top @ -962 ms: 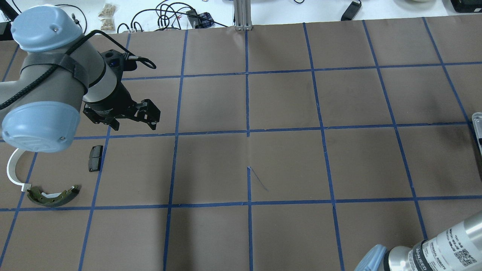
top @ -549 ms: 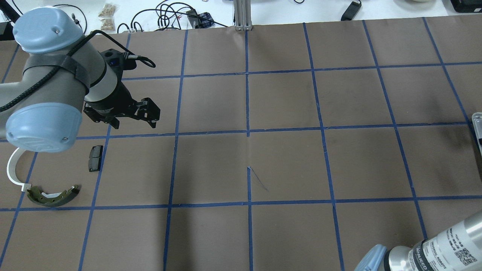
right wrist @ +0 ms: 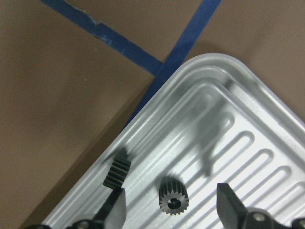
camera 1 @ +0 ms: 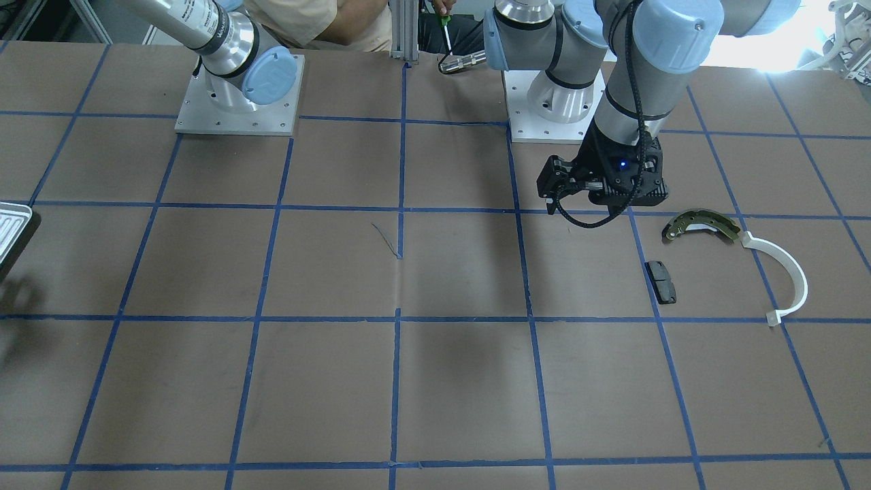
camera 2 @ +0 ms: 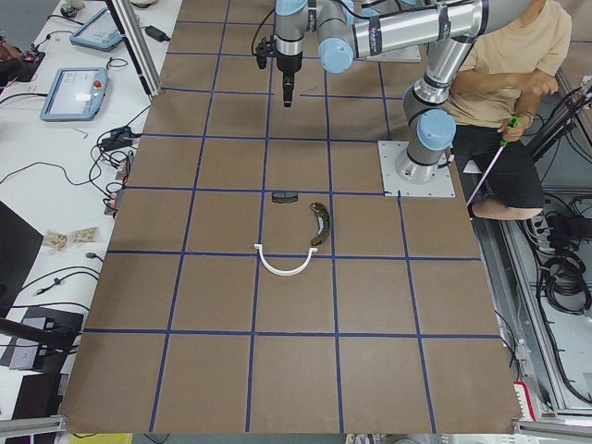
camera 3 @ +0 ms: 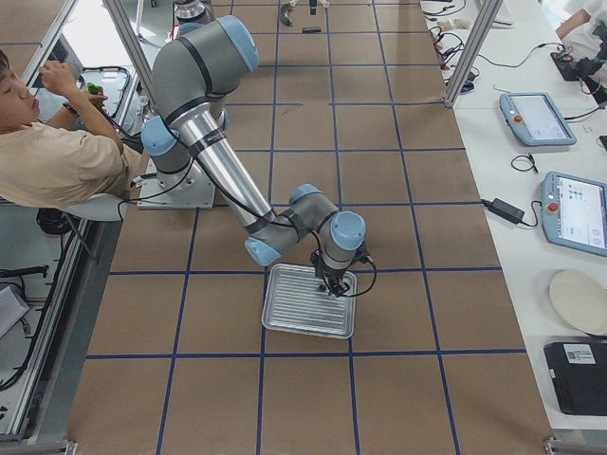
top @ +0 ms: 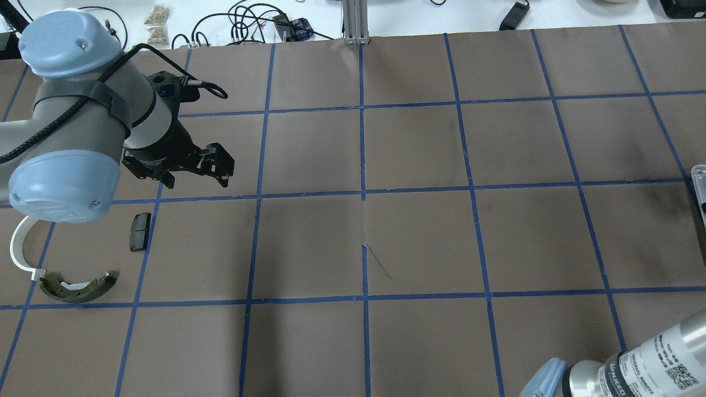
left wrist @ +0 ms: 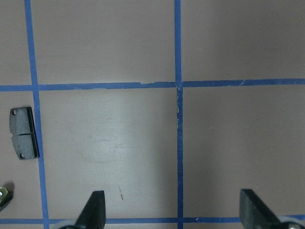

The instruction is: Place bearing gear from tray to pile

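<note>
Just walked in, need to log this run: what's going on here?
The right gripper is open over the metal tray, straddling a small black gear lying flat, not yet gripped. The left gripper hovers open and empty near the pile: brake pad, brake shoe, white half-ring. No gear there yet.

The small dark bearing gear (right wrist: 174,202) lies flat, bore up, on the ribbed floor of the whitish metal tray (right wrist: 248,95). It sits between the spread jaws of the right gripper (right wrist: 170,191), touching neither, near the tray's rounded corner. The pile (top: 77,288) lies on the surface off to one side of the left gripper (left wrist: 172,194) and its wide jaws: a black pad (left wrist: 23,133) nearest, then the olive brake shoe (camera 1: 701,224) with a white half-ring (camera 1: 789,272) just beside one end.
</note>
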You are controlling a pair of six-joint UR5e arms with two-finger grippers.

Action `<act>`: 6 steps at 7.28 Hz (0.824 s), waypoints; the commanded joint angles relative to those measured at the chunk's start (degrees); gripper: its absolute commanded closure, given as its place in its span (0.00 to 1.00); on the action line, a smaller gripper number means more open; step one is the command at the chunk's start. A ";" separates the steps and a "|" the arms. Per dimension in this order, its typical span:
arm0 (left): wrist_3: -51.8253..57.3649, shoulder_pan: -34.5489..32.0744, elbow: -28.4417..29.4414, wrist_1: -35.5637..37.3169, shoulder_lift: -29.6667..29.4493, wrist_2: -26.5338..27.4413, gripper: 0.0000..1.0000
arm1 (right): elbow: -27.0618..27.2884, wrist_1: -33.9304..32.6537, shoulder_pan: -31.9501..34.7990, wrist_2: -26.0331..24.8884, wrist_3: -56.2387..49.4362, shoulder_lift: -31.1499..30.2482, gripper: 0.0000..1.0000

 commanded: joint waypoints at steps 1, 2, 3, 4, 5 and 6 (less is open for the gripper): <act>-0.08 0.00 0.25 0.05 -0.18 0.07 0.00 | -0.01 0.09 -0.59 -0.72 0.02 -0.10 0.27; -0.09 0.00 -0.01 0.05 -0.18 0.15 0.00 | -0.01 0.09 -0.94 -0.72 -0.06 -0.18 0.27; -0.09 0.09 0.07 0.14 -0.26 0.07 0.00 | -0.01 0.01 -1.46 -0.72 -0.24 -0.10 0.27; -0.09 0.09 0.25 0.14 -0.70 -0.11 0.00 | -0.01 0.09 -1.56 -0.63 -0.24 0.25 0.27; -0.09 0.09 0.42 0.14 -0.27 0.07 0.00 | 0.08 0.09 -1.56 -0.46 -0.24 0.43 0.27; -0.09 0.09 0.17 0.14 -0.27 0.24 0.00 | 0.16 0.53 -1.47 -0.37 0.54 0.43 0.28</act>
